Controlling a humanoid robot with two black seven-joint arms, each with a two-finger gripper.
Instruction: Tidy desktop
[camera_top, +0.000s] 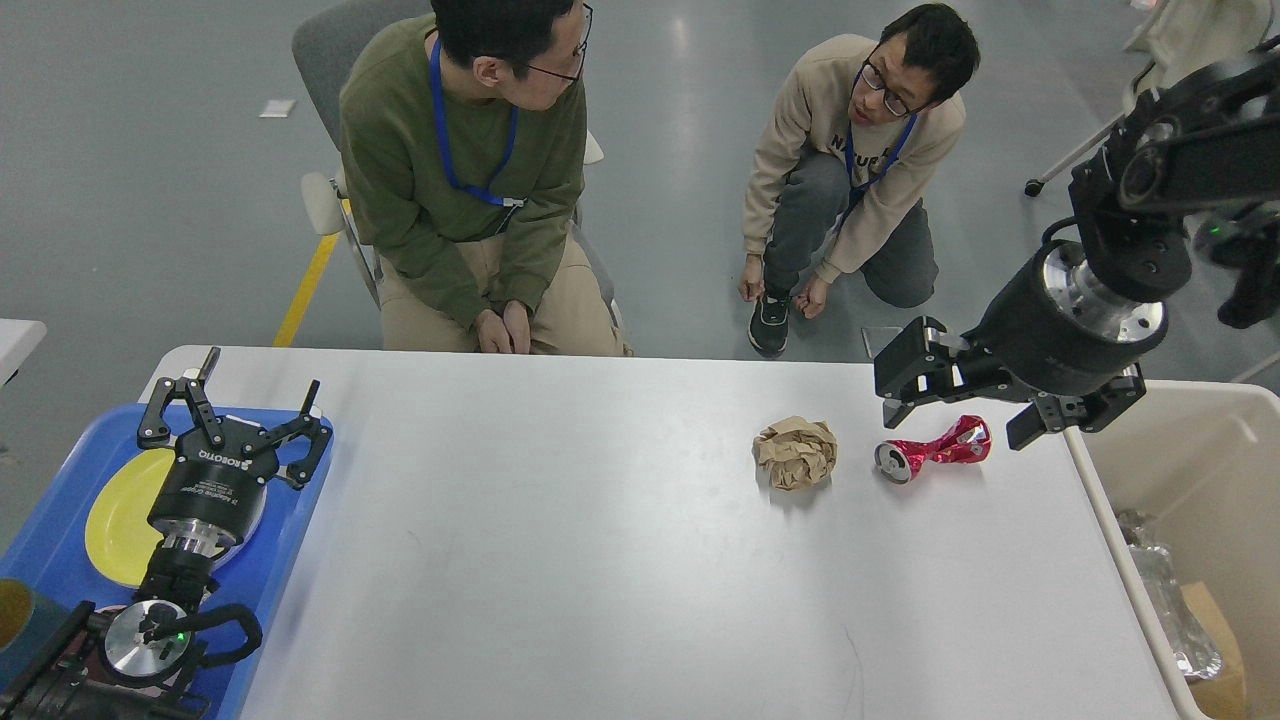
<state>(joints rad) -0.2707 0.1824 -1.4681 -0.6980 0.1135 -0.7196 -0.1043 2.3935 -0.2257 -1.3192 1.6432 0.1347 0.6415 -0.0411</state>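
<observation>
White and matte, the worktop (600, 560) fills the lower middle of the frame, its rounded far corners reaching toward a grey floor. On its upper right part lie two pieces of litter: a crumpled ball of brown paper (796, 452) and, just beside it to the right, a crushed red can (932, 447) on its side, its open end facing lower left. The two do not touch.

Above the can hangs the right claw (965, 405), entering from the upper right of the frame on a thick black arm with a silver wrist ring. Its fingers are spread apart, one left of the can and one to its right, and grasp nothing; they do not touch the can.

At the right edge, past the worktop, stands a beige bin (1240, 420) with some clear wrapping and a brown piece inside.

At the lower left, a blue tray (290, 540) sits on the worktop's corner and carries a yellow plate (115, 525). The left claw (235, 400) hovers over the tray, fingers splayed wide and holding nothing.

Beyond the far edge, a man in a green sweater (460, 170) sits on a grey chair, and a man in a beige sweater (860, 180) crouches with his hands at his shoe.
</observation>
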